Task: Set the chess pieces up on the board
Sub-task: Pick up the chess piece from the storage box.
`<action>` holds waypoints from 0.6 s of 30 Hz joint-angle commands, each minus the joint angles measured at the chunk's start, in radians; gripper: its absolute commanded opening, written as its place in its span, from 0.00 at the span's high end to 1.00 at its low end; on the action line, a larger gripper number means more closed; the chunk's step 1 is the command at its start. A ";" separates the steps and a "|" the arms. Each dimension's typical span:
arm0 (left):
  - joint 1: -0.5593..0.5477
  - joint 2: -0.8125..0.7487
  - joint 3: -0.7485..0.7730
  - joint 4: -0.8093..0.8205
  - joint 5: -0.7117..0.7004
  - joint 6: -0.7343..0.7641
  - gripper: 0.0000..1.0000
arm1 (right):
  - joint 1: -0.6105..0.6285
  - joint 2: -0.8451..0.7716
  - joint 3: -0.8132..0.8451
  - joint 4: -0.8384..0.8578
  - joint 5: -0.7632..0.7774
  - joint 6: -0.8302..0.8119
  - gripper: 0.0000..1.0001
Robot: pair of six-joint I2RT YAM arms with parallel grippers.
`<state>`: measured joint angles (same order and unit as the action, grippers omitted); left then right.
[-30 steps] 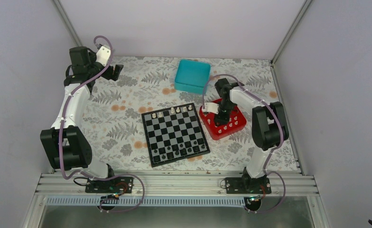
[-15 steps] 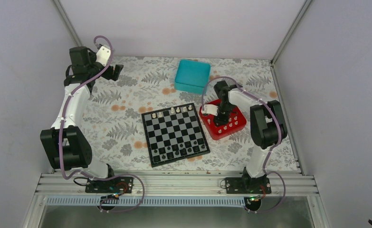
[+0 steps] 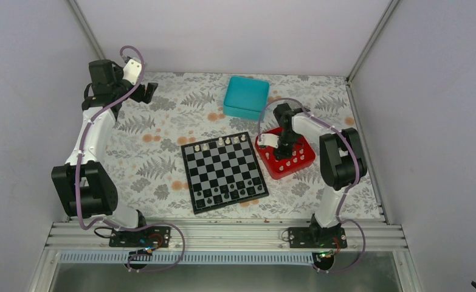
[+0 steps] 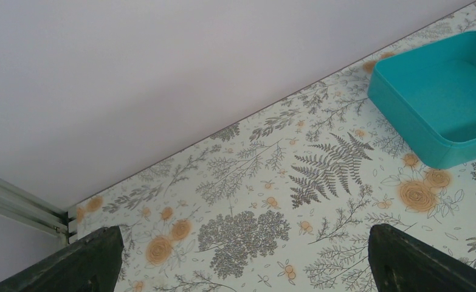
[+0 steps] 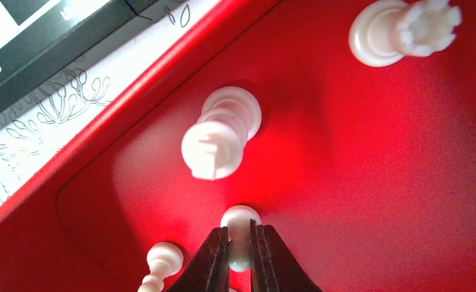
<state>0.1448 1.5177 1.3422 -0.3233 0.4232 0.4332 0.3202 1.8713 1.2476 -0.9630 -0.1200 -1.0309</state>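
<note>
Top: high behind the arm bases, looking down on the whole table (image 3: 162,158).
Left wrist: high at 11 o'clock, facing the box (image 4: 442,109) and back wall.
Right wrist: very close over the tray (image 5: 375,182), board (image 5: 59,41) edge at 10 o'clock.
Shared with top: box; tray, board.

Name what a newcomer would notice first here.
The bright red tray right of the board draws the eye, with the right gripper down in it, fingers pinched on a small white pawn among other white pieces. Next, the board itself: a few pieces along its far and near rows, the middle bare. The left gripper hangs open over the floral cloth at the far left.
</note>
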 commanded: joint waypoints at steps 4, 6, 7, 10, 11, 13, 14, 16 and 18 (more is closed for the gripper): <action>0.006 -0.004 0.002 0.009 0.028 0.001 0.00 | 0.012 -0.055 0.095 -0.091 0.015 0.011 0.91; 0.006 -0.006 0.000 0.009 0.030 0.001 0.00 | 0.019 -0.065 0.137 -0.115 0.038 0.012 0.91; 0.006 -0.008 0.001 0.010 0.030 0.001 0.00 | 0.023 -0.068 0.163 -0.129 0.046 0.012 0.91; 0.006 -0.010 0.003 0.009 0.035 -0.002 0.00 | 0.045 -0.061 0.252 -0.176 0.076 0.016 0.91; 0.006 -0.010 0.003 0.010 0.037 -0.002 0.00 | 0.055 -0.059 0.282 -0.188 0.085 0.017 0.91; 0.006 -0.010 0.003 0.010 0.041 -0.004 0.00 | 0.083 -0.044 0.345 -0.210 0.094 0.017 0.90; 0.006 -0.011 0.003 0.010 0.043 -0.005 0.00 | 0.100 -0.033 0.372 -0.220 0.091 0.018 0.90; 0.006 -0.013 0.002 0.010 0.043 -0.005 0.00 | 0.139 -0.011 0.419 -0.228 0.087 0.020 0.90; 0.006 -0.017 0.000 0.011 0.045 -0.007 0.00 | 0.187 0.018 0.445 -0.226 0.082 0.021 0.90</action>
<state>0.1448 1.5177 1.3422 -0.3233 0.4381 0.4328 0.4294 1.8465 1.6325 -1.1439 -0.0395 -1.0195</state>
